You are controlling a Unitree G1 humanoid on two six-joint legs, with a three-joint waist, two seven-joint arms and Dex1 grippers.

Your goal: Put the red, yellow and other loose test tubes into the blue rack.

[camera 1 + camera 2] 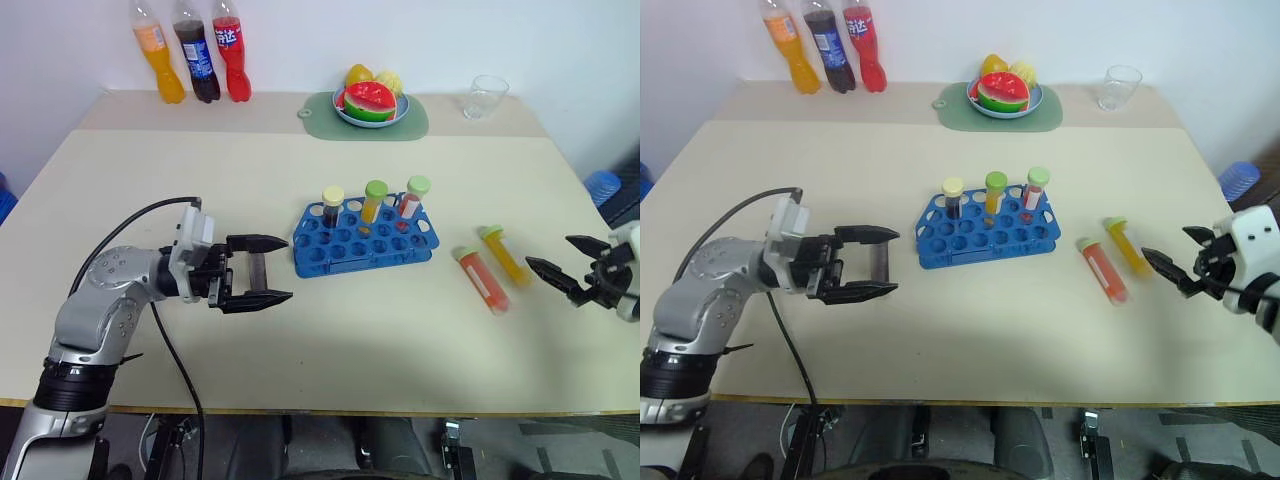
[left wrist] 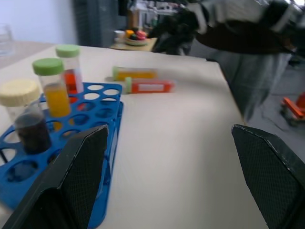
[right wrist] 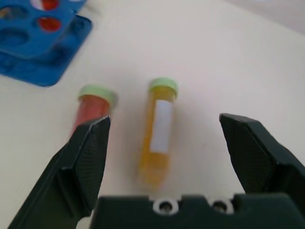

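Three capped tubes (image 1: 375,200) are already stood in the rack (image 1: 364,241) at bench centre. Two are left lying at its 3 o'clock: red tube (image 1: 483,279) and yellow tube (image 1: 503,254). The right hand (image 1: 563,262), fingers apart, is aimed at them; the left hand (image 1: 262,271) is held apart, empty, at the rack's 9 o'clock.

Left pincer (image 1: 268,270) and right pincer (image 1: 565,262) agape

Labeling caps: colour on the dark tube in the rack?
Pale yellow cap; left wrist view.
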